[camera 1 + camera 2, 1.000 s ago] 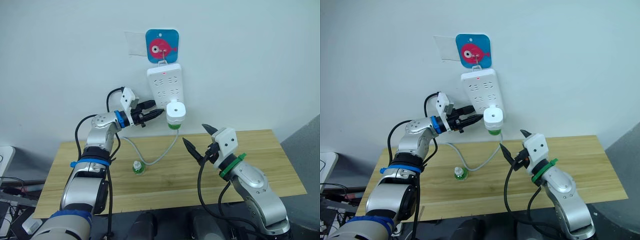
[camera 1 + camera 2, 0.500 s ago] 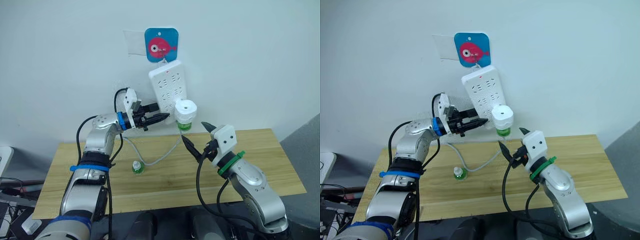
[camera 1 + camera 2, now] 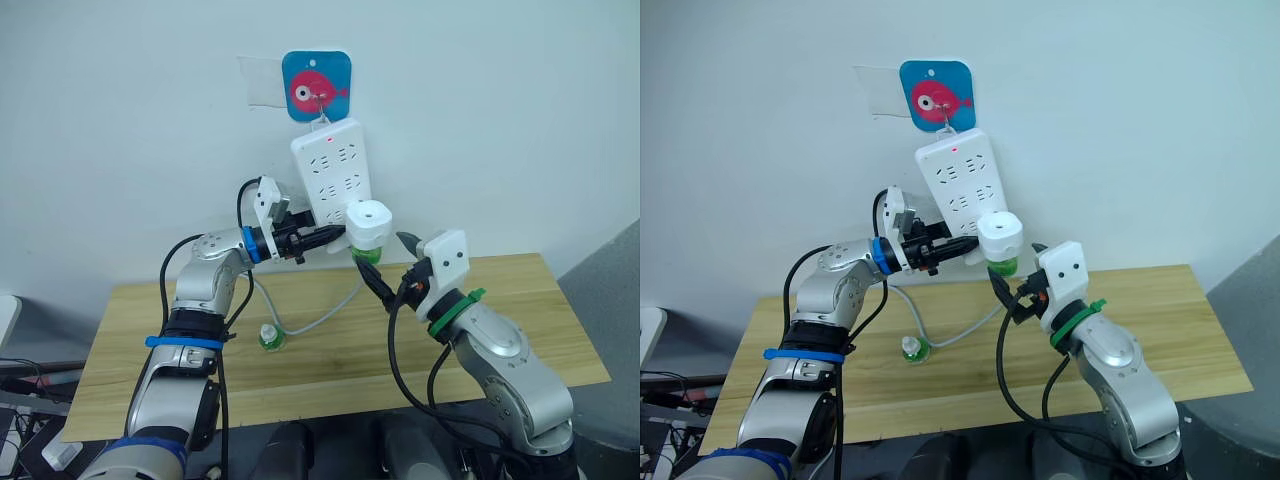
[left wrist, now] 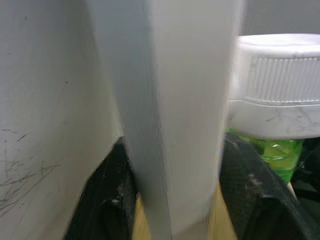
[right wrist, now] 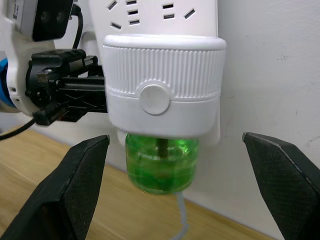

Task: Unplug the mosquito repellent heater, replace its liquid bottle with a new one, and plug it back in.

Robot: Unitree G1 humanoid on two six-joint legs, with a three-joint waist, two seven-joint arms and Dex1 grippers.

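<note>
A pale wooden table runs across the scene, its far edge against a plain white wall. High on that wall hangs a blue square hook plate with a pink fish, and the white power strip dangles from it, tilted a little off vertical. The strip's grey cord loops down onto the table top. Near the loop, toward the left of the table, a small green bottle with a white cap stands upright on the wood, apart from both arms.

The mosquito repellent heater is plugged into the lower right part of the strip, above the table, with its green liquid bottle hanging beneath it.

The left gripper reaches in from the left at the strip's lower end; in its wrist view its fingers are spread with the strip's edge between them, one on each side, though contact cannot be judged. The right gripper sits just below and in front of the heater, fingers wide apart on either side of the bottle and touching neither it nor the heater
</note>
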